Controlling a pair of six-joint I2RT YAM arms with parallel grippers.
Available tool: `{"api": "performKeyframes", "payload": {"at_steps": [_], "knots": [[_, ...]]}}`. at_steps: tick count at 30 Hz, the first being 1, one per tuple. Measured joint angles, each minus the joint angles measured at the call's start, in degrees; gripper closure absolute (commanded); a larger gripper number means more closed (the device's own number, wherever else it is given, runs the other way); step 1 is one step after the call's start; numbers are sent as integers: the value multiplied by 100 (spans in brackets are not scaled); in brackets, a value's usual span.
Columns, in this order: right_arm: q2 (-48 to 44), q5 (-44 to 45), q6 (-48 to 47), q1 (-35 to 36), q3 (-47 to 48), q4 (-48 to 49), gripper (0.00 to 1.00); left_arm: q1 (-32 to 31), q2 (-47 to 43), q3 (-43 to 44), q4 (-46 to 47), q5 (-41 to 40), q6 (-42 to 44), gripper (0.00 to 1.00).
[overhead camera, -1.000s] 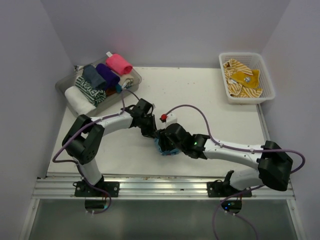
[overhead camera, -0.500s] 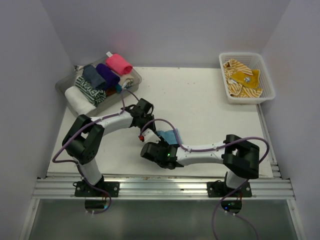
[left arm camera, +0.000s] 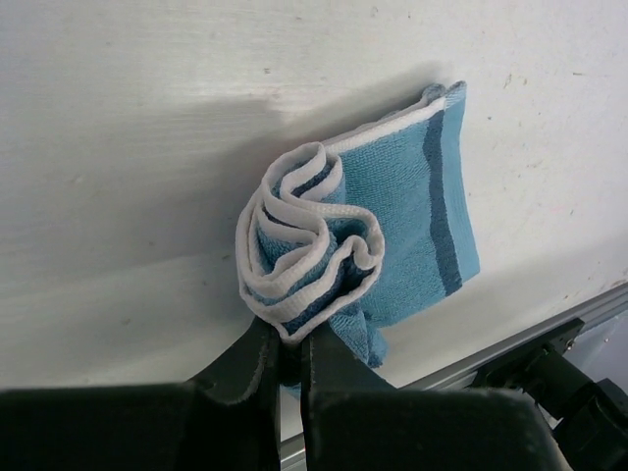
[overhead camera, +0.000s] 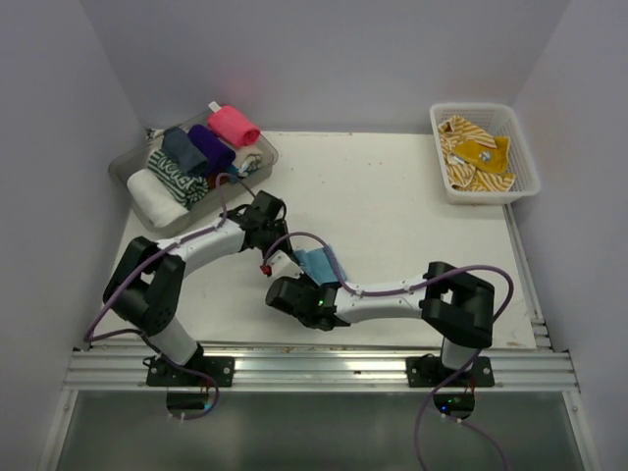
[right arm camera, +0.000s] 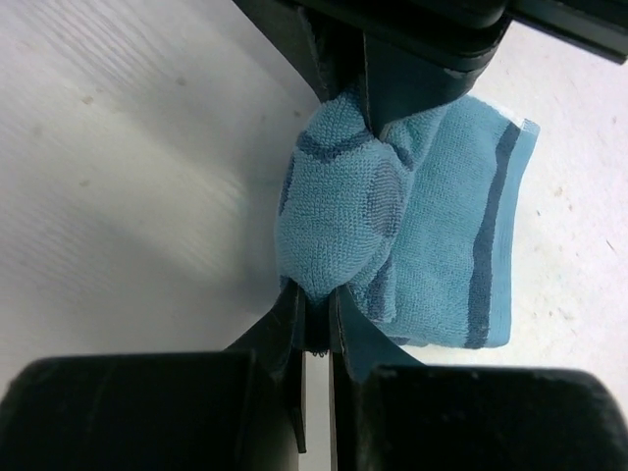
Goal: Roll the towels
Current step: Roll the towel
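Towel (overhead camera: 322,263), blue with dark stripe, half rolled on bench (overhead camera: 412,226), well apart from clear tray (overhead camera: 265,154), on its arm-base side. Left pincer (left arm camera: 289,345) clamped tight on one roll end; right pincer (right arm camera: 316,318) pinching opposite end, fingers nearly together. Rolled towels (overhead camera: 196,157) sit inside tray.

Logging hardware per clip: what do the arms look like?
Left arm and right arm alike: white links between black joints, black jaws, a purple cable looping alongside each. A green light shows on the right wrist, a red part near the left.
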Motion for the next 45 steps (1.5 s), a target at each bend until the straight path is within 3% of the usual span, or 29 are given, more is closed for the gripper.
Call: {"api": "performKeyframes", "payload": {"at_steps": [1, 2, 4, 5, 6, 23, 36, 39, 42, 43, 45], "knots": [[4, -63, -52, -13, 20, 96, 100, 44, -101, -52, -37, -44, -15, 89], [4, -142, -81, -35, 28, 199, 100, 94, -212, -114, -61, -90, -24, 73], [4, -356, -114, -107, 31, 391, 100, 173, -409, -210, -118, -179, -72, 57], [2, -501, -111, -157, 22, 483, 100, 208, -505, -243, -166, -205, -116, 41], [-4, -614, -107, -208, -7, 599, 100, 232, -601, -269, -203, -225, -127, 37], [-1126, -3847, 1263, -2098, -2015, 3075, 100, 332, -938, -323, -203, -216, -127, 25], [-1001, -5814, 2214, -3206, -2658, 4304, 100, 328, -199, -455, 708, 304, 79, 30], [-892, -6067, 2380, -3322, -2736, 4551, 100, 321, 7, -431, 861, 404, 76, 38], [-800, -6249, 2494, -3390, -2756, 4684, 99, 280, 201, -350, 957, 492, 57, 55], [-778, -6297, 2514, -3405, -2758, 4701, 93, 264, 254, -308, 984, 516, 59, 64], [-763, -6345, 2531, -3425, -2758, 4699, 75, 221, 337, -227, 1014, 551, 39, 71]]}}
